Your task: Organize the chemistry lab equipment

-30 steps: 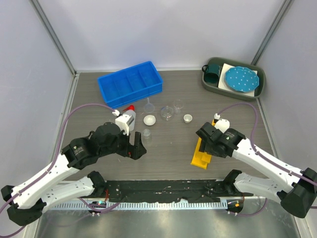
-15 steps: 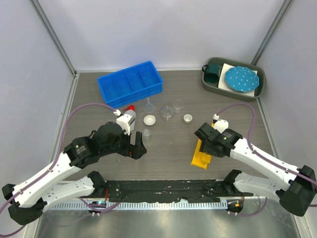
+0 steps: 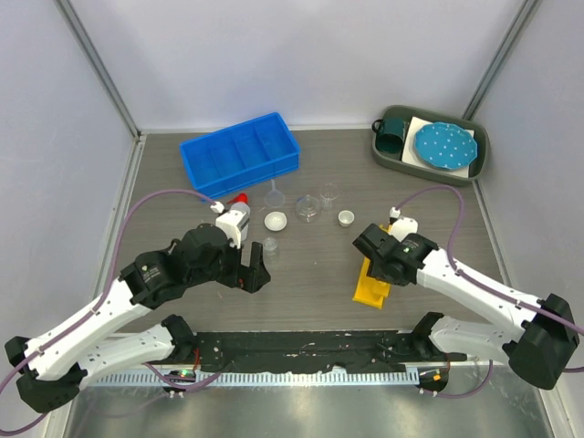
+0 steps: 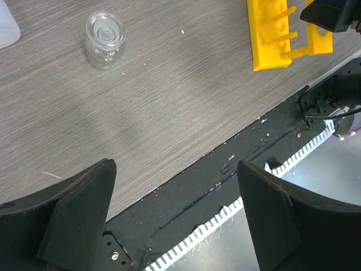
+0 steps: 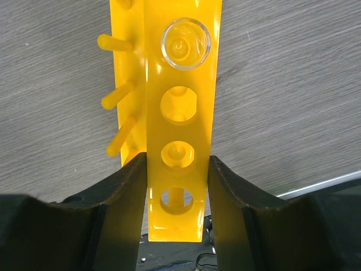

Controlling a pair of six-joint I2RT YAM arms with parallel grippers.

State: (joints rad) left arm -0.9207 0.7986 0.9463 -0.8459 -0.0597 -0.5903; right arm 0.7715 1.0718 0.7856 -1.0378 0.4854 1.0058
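Two changes from a second ago, both on the right arm. Its wrist has slid slightly left and away from the near edge over the yellow tube rack (image 3: 371,286). The right fingers (image 5: 121,197) have also narrowed and now press on both long sides of the rack's holed top strip, gripping it.

The rack itself hasn't moved. It lies on the surface (image 3: 310,297), right of centre, close to the near edge. A clear glass piece (image 5: 185,43) sits in the rack's end hole, away from the fingers.

Left arm is unchanged. The left fingers (image 4: 79,209) are spread wide with nothing between them, over the near strip of the surface. The small clear beaker (image 3: 271,246) stands just beyond them, and the white squeeze bottle (image 3: 234,219) is beside the left wrist.

Everything else is where it was:
- Mid-surface, well apart from both arms: left white dish (image 3: 276,220), right white dish (image 3: 346,217), funnel (image 3: 274,193), flask (image 3: 308,207).
- Toward the far-left corner: blue bin (image 3: 240,153).
- Far-right corner: grey tray (image 3: 477,157) holding the teal mug (image 3: 392,135) and dotted plate (image 3: 444,146).
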